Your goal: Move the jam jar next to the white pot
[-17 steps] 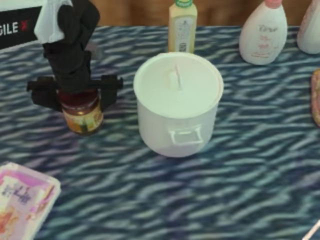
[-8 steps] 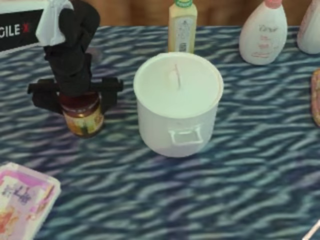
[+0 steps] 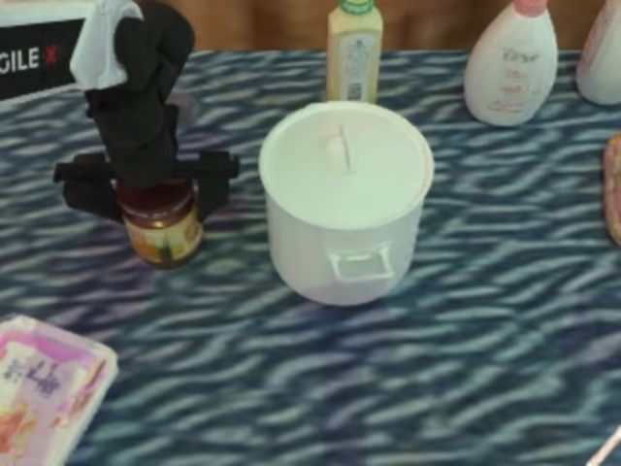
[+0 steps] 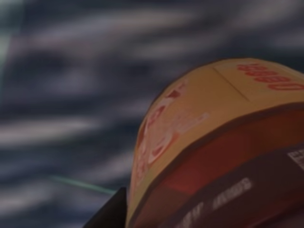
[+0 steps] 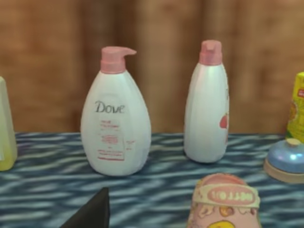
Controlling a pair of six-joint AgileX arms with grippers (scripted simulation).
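— Where is the jam jar (image 3: 162, 225) now?

— On the left part of the bench (image 3: 388, 379), upright, left of the white pot (image 3: 344, 199) with a strip of patterned cloth between them. The two do not touch.

— And the left end effector (image 3: 147, 184)?

— Directly above the jar, its black fingers (image 3: 215, 175) spread to either side of the brown lid. Whether they actually press the jar I cannot tell. The lower right of the left wrist view is filled by the yellow-orange label and the dark red contents at very close range.

— The right end effector?

— Out of the top view. Its wrist camera faces the far right of the bench: a white Dove bottle (image 5: 115, 126), a second white bottle with a pink cap (image 5: 207, 105), and only one dark finger tip (image 5: 92, 213) in view, so I cannot tell its state.

— Anything else near the pot?

— A pale-yellow bottle (image 3: 354, 49) stands just beyond it, and a pink packet (image 3: 44, 388) lies at the near left corner.
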